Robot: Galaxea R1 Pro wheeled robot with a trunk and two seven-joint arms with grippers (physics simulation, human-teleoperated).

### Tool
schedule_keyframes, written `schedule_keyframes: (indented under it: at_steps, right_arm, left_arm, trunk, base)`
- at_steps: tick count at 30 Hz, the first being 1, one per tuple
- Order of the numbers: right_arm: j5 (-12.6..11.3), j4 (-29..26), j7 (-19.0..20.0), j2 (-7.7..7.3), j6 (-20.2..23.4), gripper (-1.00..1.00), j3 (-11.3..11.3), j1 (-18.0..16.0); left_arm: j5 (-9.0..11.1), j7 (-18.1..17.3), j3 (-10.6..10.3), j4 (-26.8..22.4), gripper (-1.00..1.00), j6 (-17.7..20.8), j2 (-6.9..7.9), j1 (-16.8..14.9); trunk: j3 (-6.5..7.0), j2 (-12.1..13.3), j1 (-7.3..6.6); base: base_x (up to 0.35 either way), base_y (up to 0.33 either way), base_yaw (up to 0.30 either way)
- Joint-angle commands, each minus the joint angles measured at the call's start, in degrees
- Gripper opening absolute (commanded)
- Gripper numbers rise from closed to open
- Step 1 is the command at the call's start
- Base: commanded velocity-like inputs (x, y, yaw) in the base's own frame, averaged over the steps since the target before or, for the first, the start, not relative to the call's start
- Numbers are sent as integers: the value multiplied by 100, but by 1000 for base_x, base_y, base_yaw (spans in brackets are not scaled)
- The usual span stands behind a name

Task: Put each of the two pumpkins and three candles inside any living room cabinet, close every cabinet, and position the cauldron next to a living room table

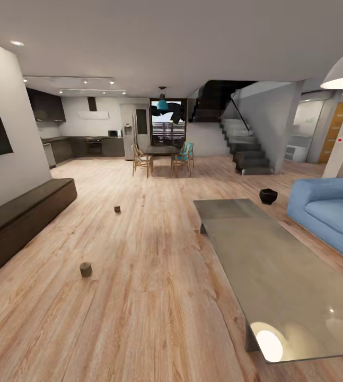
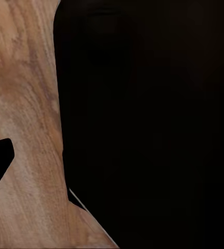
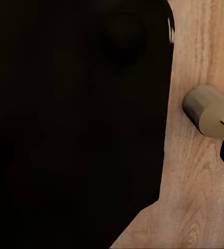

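Two candles lie on the wooden floor in the head view, a nearer candle (image 1: 86, 269) and a farther candle (image 1: 117, 209), both in front of the long dark-brown cabinet (image 1: 28, 212) along the left wall, whose fronts look shut. The black cauldron (image 1: 268, 196) sits on the floor just beyond the far end of the glossy grey table (image 1: 277, 265). In the right wrist view a tan candle (image 3: 209, 110) stands upright on the floor beside a large dark part of the robot. A dark tip at the edge of each wrist view may be a finger. The pumpkins are out of view.
A blue sofa (image 1: 330, 212) stands right of the table. Far back are a dining table with wooden chairs (image 1: 163, 156), the kitchen and a staircase (image 1: 245, 148). Open wooden floor (image 1: 150, 254) runs between the cabinet and the table.
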Motion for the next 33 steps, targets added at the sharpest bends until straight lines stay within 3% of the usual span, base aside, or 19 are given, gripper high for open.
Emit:
schedule_keyframes:
  at_steps: [1,5,9,19,33]
  right_arm:
    - [0,0,0,0,0,100,0,0]
    - [0,-23,21,4,-3,100,18,-17]
    - [0,-34,18,0,-7,100,7,-18]
    - [4,-27,13,-2,11,100,-2,-18]
    - [0,-52,8,-24,-15,100,0,-18]
  left_arm:
    - [0,0,0,0,100,0,0,0]
    - [11,-34,17,-9,100,-1,-15,-8]
    - [39,-44,41,-30,100,-23,94,-9]
    - [44,-78,53,-36,100,-26,10,-9]
    - [73,-56,53,-197,100,-27,21,-16]
  trunk:
    - [-3,-3,0]
    - [-3,-3,0]
    - [-3,-3,0]
    - [-3,-3,0]
    - [-3,-3,0]
  base:
    - [0,0,0]
    - [0,0,0]
    - [0,0,0]
    - [0,0,0]
    - [0,0,0]
